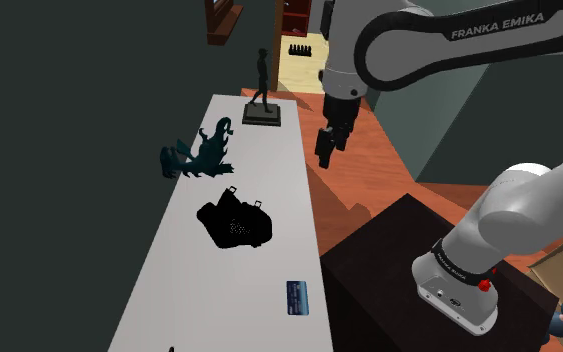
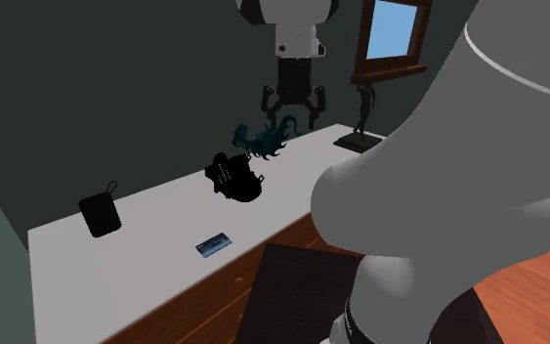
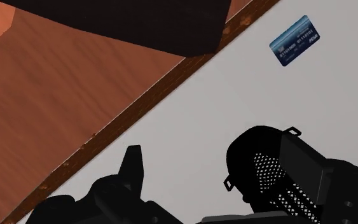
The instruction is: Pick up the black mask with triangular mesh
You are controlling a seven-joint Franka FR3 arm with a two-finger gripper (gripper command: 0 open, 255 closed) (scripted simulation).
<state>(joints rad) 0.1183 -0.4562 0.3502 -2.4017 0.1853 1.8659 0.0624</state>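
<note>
The black mask (image 1: 234, 222) with a white-dotted mesh panel lies mid-table on the white table (image 1: 269, 165). My gripper (image 1: 325, 150) hangs well above the table's edge on the shoulder view's right, up and right of the mask. In the second exterior view the gripper (image 2: 292, 106) stands open and empty above and behind the mask (image 2: 235, 178). The wrist view shows the mask (image 3: 257, 167) on the table (image 3: 234, 95), partly behind one finger of the gripper (image 3: 214, 160). Nothing sits between the fingers.
A blue card (image 1: 300, 297) lies near the table's front edge. A teal dragon-like figure (image 1: 199, 152) and a dark statuette (image 1: 262, 95) stand beyond the mask. A black pouch (image 2: 99, 212) sits at the second exterior view's left. The dark stand (image 1: 399, 260) borders the table.
</note>
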